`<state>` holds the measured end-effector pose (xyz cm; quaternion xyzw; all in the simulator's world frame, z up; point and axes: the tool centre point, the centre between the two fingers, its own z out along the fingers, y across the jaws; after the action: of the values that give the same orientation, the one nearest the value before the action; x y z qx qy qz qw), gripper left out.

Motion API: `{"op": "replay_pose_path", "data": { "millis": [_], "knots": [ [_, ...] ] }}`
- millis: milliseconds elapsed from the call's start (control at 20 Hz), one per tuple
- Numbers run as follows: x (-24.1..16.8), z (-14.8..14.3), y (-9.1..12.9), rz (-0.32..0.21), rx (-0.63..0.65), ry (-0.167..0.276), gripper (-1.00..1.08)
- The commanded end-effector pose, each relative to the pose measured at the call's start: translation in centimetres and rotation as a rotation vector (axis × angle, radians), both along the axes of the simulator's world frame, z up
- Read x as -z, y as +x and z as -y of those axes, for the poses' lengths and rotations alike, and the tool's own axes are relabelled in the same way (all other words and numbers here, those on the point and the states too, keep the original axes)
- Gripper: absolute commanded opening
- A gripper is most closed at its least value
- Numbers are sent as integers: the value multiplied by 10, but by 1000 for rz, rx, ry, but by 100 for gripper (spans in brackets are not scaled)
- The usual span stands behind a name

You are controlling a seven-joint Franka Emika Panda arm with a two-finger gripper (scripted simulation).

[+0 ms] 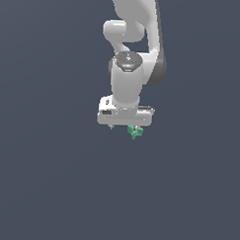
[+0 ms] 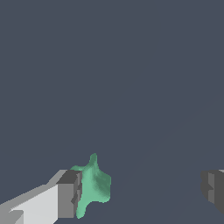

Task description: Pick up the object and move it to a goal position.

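The object [image 1: 134, 133] is a tiny teal-green knobbly piece with short prongs, just under the white hand on the exterior view's right. My gripper [image 1: 123, 128] points straight down over the dark grey floor. In the wrist view the object [image 2: 93, 186] sits right against the inner face of one finger [image 2: 69, 194], and part of it is hidden behind that finger. The other finger [image 2: 213, 189] stands far off across a wide gap. The gripper [image 2: 142, 188] is open, and the object lies off to one side of the gap, not in its middle.
A plain dark grey floor [image 1: 50, 188] fills both views. The white arm [image 1: 128, 68] rises behind the hand. No other object or marker shows.
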<state>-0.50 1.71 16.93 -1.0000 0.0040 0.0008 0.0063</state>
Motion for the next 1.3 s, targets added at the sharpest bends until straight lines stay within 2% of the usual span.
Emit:
{"op": "replay_pose_path", "data": {
  "millis": [0,550,900,1250],
  "knots": [
    [0,0,0,0,0,0,100],
    [2,28,2,8,0,-21,100],
    [10,19,-4,7,-51,-21,100],
    [33,-9,-24,6,-208,-21,100]
  ]
}}
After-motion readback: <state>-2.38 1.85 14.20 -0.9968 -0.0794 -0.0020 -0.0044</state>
